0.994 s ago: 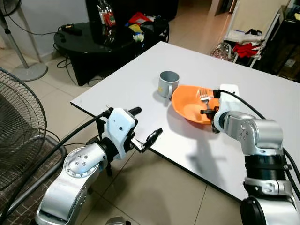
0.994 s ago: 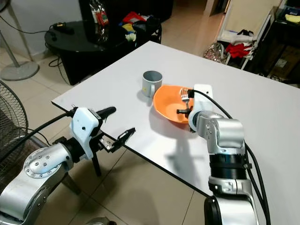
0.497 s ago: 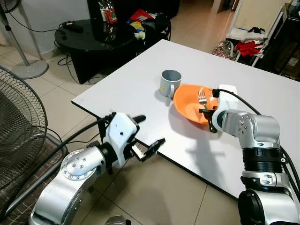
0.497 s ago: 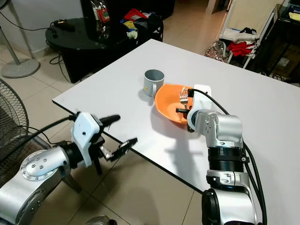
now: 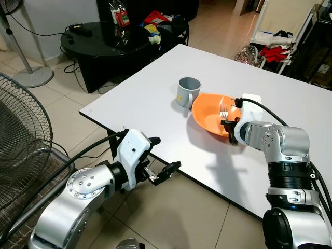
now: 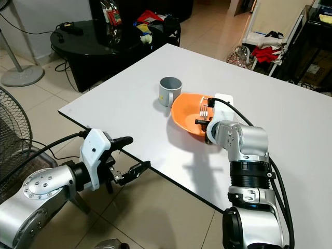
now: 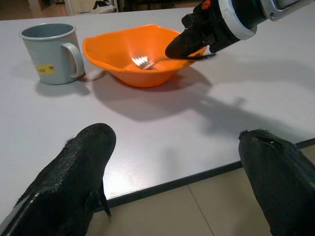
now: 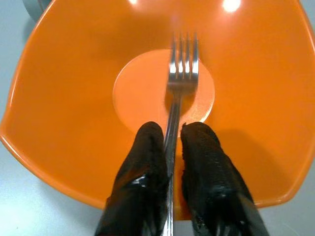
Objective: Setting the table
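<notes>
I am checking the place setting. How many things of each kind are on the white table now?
Mug: 1
Bowl: 1
Fork: 1, resting in the bowl between the right claw's fingers
Total: 3

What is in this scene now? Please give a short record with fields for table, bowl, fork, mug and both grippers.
table: white, bears the bowl and mug
bowl: orange, beside the mug
fork: metal, tines over the bowl's middle
mug: grey, upright
right gripper: slightly open around the fork handle, over the bowl's rim
left gripper: open, off the table's near edge
</notes>
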Motion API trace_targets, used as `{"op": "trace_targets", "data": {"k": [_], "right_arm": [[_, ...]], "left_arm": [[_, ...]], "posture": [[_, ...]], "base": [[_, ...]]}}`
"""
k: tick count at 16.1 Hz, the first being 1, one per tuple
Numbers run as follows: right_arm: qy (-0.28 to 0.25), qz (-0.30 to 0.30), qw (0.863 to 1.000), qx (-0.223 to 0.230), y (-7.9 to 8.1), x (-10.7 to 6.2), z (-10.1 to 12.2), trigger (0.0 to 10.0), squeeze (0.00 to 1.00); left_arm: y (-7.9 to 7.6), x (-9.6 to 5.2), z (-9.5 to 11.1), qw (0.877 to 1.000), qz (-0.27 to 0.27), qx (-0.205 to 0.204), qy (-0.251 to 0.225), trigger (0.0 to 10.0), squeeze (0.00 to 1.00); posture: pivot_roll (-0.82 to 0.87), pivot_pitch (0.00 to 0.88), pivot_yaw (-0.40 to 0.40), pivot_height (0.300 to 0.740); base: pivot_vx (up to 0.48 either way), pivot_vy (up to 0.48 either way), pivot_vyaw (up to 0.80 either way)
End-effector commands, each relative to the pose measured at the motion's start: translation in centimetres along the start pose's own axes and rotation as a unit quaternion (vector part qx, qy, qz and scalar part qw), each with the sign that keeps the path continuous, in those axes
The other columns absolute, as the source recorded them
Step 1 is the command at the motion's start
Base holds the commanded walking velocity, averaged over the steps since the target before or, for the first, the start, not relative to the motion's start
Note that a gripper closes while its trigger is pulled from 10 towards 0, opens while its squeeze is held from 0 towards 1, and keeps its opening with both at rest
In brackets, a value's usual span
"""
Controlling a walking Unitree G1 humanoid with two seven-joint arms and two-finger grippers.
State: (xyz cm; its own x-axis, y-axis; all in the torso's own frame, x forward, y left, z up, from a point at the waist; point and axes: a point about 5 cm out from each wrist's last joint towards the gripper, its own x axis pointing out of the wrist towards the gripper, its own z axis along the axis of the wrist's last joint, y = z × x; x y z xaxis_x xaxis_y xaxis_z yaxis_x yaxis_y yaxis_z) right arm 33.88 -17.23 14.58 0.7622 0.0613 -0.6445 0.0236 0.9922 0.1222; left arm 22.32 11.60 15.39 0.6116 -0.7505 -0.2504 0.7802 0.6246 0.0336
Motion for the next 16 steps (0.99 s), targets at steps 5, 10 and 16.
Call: {"op": "trace_targets", "data": {"k": [5,10,16], "right_arm": [[-0.022,-0.002,1.000,-0.008,0.0,-0.8,1.5,10.0,1.00],[-0.094,-0.003,0.990,-0.103,0.2,-5.0,4.5,10.0,1.00],[-0.280,0.106,0.939,-0.168,3.4,-8.3,-1.0,10.0,1.00]], "left_arm": [[0.4,-0.1,0.2,1.000,-0.004,-0.008,0.005,10.0,0.00],[1.2,-0.6,0.8,0.998,0.050,0.006,-0.028,10.0,0.00],[1.8,-3.3,-0.3,0.972,0.227,-0.024,-0.053,10.0,0.00]], "posture": [[0.10,0.000,-0.035,0.740],[0.08,0.000,-0.014,0.740],[0.08,0.000,0.023,0.740]], "base": [[0.000,0.000,0.00],[0.000,0.000,0.00],[0.000,-0.066,0.00]]}}
